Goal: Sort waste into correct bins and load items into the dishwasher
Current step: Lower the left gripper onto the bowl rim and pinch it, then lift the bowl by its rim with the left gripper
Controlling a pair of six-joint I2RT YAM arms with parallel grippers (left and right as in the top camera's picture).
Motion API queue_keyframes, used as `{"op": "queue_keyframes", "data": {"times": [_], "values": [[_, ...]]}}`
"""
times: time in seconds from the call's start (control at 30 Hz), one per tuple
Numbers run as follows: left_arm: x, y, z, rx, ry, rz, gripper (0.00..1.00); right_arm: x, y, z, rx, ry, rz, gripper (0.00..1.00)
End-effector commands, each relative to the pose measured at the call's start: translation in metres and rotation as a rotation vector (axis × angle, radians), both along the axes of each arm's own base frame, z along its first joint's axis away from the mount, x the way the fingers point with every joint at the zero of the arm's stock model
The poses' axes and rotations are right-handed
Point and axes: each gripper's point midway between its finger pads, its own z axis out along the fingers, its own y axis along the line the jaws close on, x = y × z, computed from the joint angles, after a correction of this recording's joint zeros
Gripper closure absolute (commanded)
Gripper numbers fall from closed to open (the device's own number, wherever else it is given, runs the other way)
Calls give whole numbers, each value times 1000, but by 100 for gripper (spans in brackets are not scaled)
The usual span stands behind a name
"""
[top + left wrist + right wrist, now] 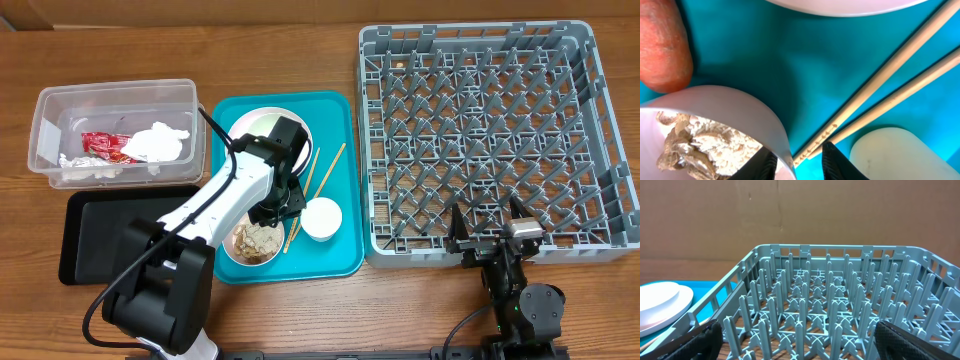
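Left pincer (799, 154) sits over the chopsticks (880, 95); I cannot tell if it pinches. Right pincer (797, 332) is spread wide.

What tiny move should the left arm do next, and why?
Probably pinch shut. The left gripper straddles the rim of the bowl holding food scraps, one finger over the inside, one outside. The chopsticks end right beside that rim, so close gently.

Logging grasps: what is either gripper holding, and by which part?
Nothing clearly held. The left gripper straddles the rim of the food bowl without clamping it; the right gripper is open and empty.
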Motion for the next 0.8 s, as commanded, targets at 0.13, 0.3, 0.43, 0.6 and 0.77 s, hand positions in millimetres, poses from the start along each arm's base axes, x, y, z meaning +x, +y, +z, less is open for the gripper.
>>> {"op": "queue_keyframes", "data": {"times": [0.13, 0.3, 0.43, 0.6, 0.77], "values": [[-6, 4, -10, 29, 22, 11, 73, 0, 0, -2, -1, -5, -1, 0], [-7, 4, -10, 30, 23, 10, 74, 0, 0, -2, -1, -5, -1, 0], [-8, 5, -12, 31, 27, 16, 73, 0, -1, -2, -1, -5, -1, 0], [-9, 5, -13, 32, 26, 22, 73, 0, 0, -2, -1, -5, -1, 0], [-9, 5, -13, 32, 27, 22, 74, 0, -1, -2, -1, -5, -1, 0]]}}
